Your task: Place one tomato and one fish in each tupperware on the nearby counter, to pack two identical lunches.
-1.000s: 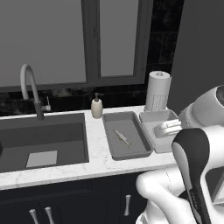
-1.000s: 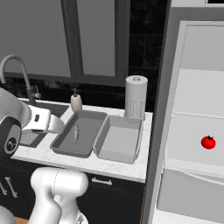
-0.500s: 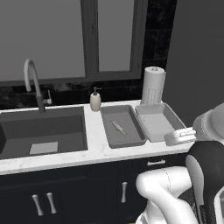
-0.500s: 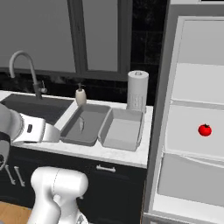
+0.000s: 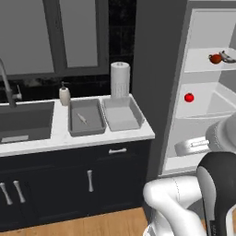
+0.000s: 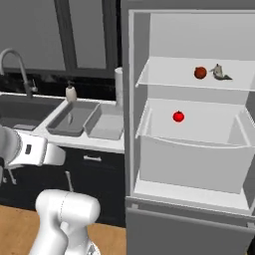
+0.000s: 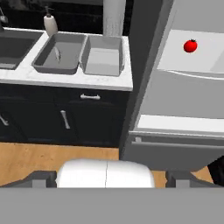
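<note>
So, one fish (image 5: 81, 118) lies in the darker tupperware (image 5: 85, 117) at centre-left on the tabletop (image 5: 60, 136); the lighter tupperware (image 5: 121, 113) sits bare. Right of frame, fridge shelves hold two tomatoes (image 6: 178, 116), another fish (image 6: 219, 72). Pincer wide open, holding nothing, plenty left.

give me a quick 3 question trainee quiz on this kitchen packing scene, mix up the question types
1. True or false: the darker tupperware already holds a fish.
2. Multiple choice: the bright red tomato sits A) on the counter B) on the fridge's middle shelf C) in the sink.
3. Fill in: the lighter tupperware holds ____ food.

Key: 1 true. 2 B. 3 no; it looks empty, while a second tomato and a second fish wait on the top fridge shelf.
</note>
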